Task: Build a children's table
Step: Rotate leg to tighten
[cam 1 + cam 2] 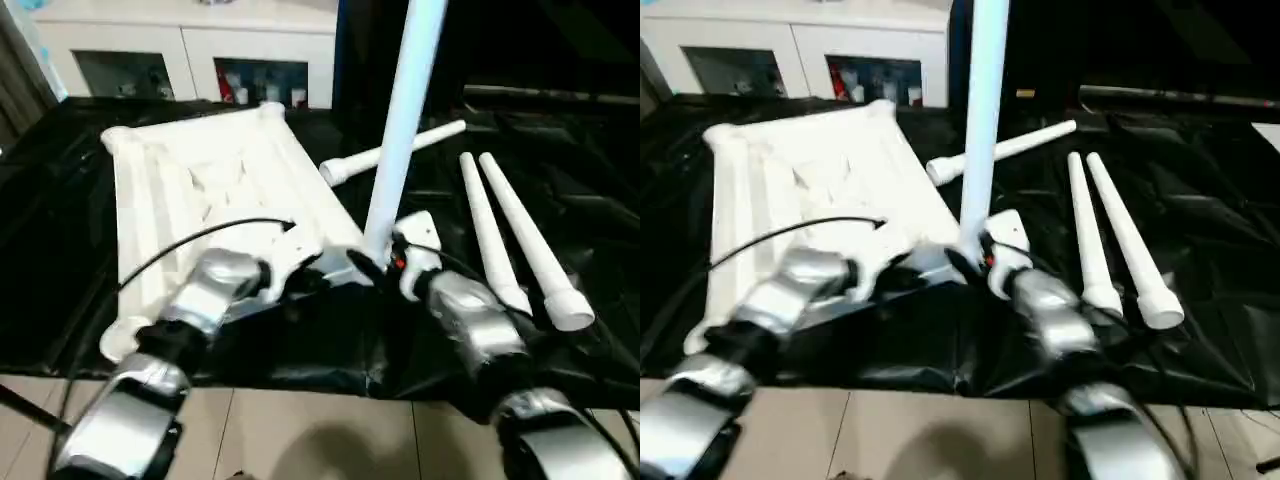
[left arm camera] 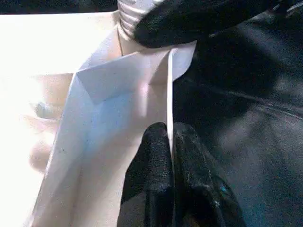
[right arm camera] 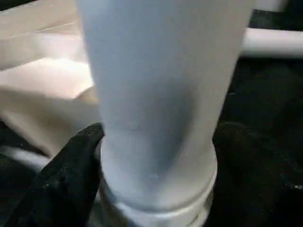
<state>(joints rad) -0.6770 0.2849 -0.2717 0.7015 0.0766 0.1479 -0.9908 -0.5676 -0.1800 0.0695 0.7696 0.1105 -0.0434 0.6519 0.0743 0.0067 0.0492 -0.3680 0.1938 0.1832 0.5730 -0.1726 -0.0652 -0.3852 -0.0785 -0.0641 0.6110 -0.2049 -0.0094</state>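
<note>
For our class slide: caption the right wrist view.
Right gripper clasping the upright table leg near its threaded end.

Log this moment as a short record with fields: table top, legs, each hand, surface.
table top: white table top lying underside up, ribs showing, on the black sheet
upright leg: one white leg standing at the top's near right corner
loose legs: three legs lying on the sheet, one beyond the upright one, two side by side to its right
left hand: left hand pinching the thin edge wall of the table top
right hand: right hand clamped around the upright leg near its base
background: white cabinet with glass doors
</note>
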